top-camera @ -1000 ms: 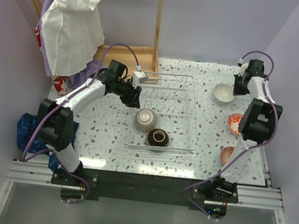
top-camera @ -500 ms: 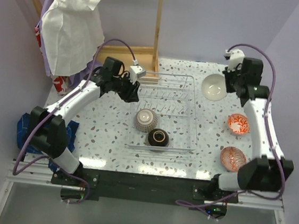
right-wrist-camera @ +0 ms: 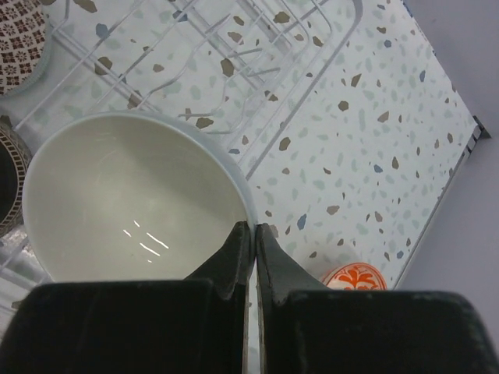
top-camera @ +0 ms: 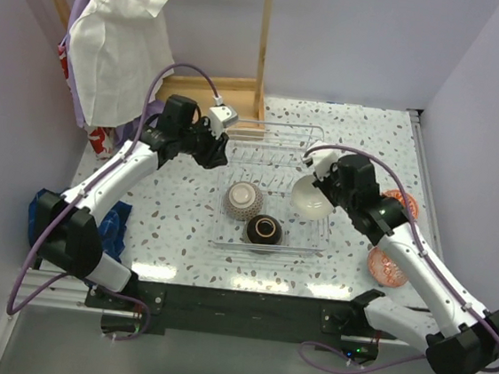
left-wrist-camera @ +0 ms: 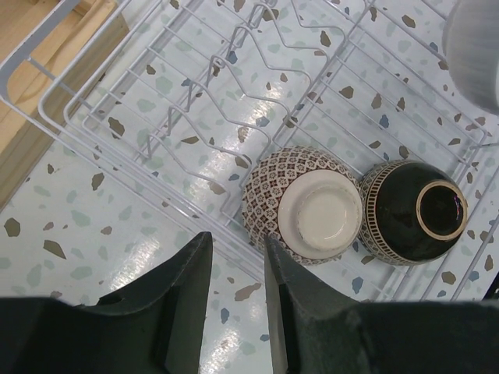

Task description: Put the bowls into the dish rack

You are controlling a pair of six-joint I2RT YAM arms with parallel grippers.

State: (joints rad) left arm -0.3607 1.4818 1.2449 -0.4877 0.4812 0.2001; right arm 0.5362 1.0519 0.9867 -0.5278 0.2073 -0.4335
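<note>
From above, the right gripper (top-camera: 321, 189) holds the white bowl (top-camera: 310, 198) over the dish rack (top-camera: 321, 145) near its right edge. Left wrist: left gripper (left-wrist-camera: 234, 269) half-spread, empty, above the patterned bowl (left-wrist-camera: 300, 202). Right wrist: fingers pinch the rim; best lowered between tines before release.

No readable text, labels, brands or numbers in any view. The bowls carry only patterns: lattice print on the patterned bowl (left-wrist-camera: 300, 204), stripe band on the black bowl (left-wrist-camera: 413, 212), orange motif on the small dish (right-wrist-camera: 357, 278). A red-and-white item (top-camera: 99, 140) behind the hanging cloth at far left may have print, but it's too small and hidden to read.
</note>
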